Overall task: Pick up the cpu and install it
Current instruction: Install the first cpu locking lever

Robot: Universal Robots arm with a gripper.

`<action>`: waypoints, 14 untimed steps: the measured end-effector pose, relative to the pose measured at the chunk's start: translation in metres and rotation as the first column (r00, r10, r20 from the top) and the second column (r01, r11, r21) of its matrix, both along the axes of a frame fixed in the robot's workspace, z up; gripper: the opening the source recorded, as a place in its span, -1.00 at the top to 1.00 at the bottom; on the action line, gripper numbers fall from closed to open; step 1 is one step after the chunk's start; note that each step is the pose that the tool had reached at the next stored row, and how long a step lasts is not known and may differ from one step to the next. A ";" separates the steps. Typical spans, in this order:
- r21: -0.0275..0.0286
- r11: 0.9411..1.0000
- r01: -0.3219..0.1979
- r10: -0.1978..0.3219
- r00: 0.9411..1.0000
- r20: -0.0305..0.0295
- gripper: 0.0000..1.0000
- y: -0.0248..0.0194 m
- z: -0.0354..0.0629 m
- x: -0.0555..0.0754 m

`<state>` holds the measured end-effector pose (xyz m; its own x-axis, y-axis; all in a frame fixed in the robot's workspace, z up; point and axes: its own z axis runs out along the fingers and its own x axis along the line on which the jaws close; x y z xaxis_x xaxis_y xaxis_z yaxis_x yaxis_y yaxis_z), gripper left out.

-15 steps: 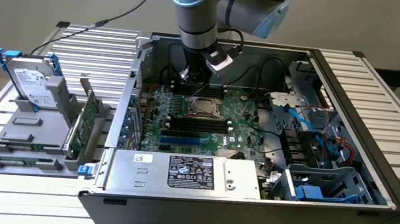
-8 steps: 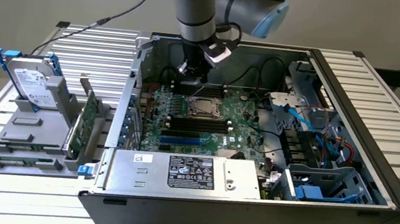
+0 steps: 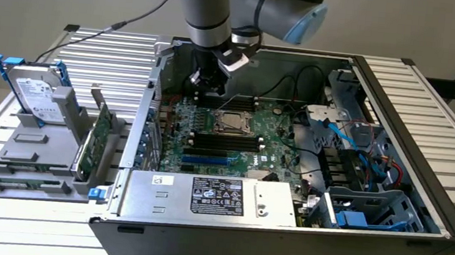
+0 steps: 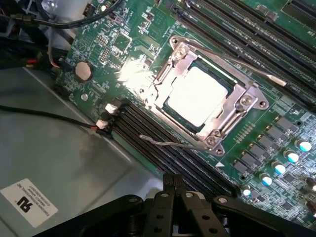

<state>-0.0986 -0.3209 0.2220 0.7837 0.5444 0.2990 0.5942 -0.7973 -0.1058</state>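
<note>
The cpu (image 4: 197, 95) is a small square chip with a dull silver top. It lies flat in the motherboard socket, framed by a metal retention bracket (image 4: 247, 98). In the exterior view the cpu (image 3: 233, 122) sits mid-board inside the open computer case. My gripper (image 3: 205, 83) hangs above the board, behind the socket and a little toward the exterior view's left. Its black fingers (image 4: 173, 190) are pressed together with nothing between them, a short distance from the socket.
Black memory slots (image 4: 163, 148) run beside the socket, and thin wire levers (image 4: 168, 144) stick out from the bracket. Black cables (image 4: 44, 116) cross the case wall. A hard drive (image 3: 37, 93) and green cards (image 3: 97, 137) stand in a grey rack outside the case. The power supply (image 3: 212, 198) fills the front.
</note>
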 end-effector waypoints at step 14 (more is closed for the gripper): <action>0.000 1.000 0.000 0.000 1.000 0.000 0.79 -0.0131 -0.0123 -0.003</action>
<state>-0.1015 -0.3341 0.2097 0.7835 0.5447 0.2991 0.5945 -0.7971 -0.1058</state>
